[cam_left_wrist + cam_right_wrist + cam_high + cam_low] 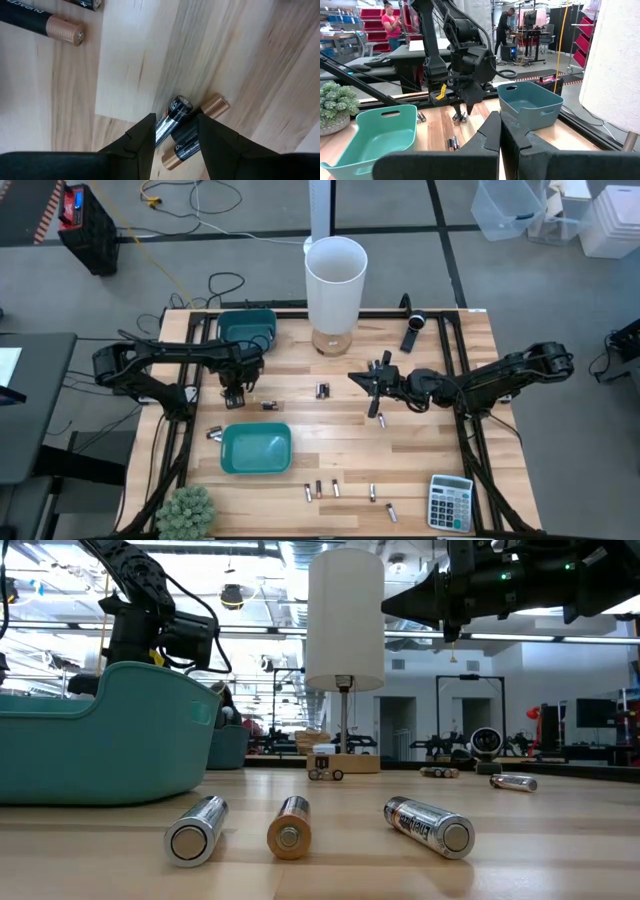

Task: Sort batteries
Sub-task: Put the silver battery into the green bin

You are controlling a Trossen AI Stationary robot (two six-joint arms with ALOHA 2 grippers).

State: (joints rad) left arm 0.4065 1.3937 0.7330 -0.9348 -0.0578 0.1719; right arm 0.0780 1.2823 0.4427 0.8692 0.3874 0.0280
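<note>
Left gripper (174, 145) poised over three batteries (185, 125), jaws half spread and astride them, nothing gripped yet.

Best lowered straight, centred on one cell only, then closed gently so the neighbours do not roll; afterwards carried to a teal bin (256, 450). Lying side by side and touching near the desk's left edge, just in front of the rear bin (247, 328): small cylinders, dark-bodied, two with copper ends, one silvery. More cells (321, 490) strewn along the desk's front edge and toward its middle. Right gripper (377, 383) hanging above the desk's middle, jaws pressed together, holding nothing.
</note>
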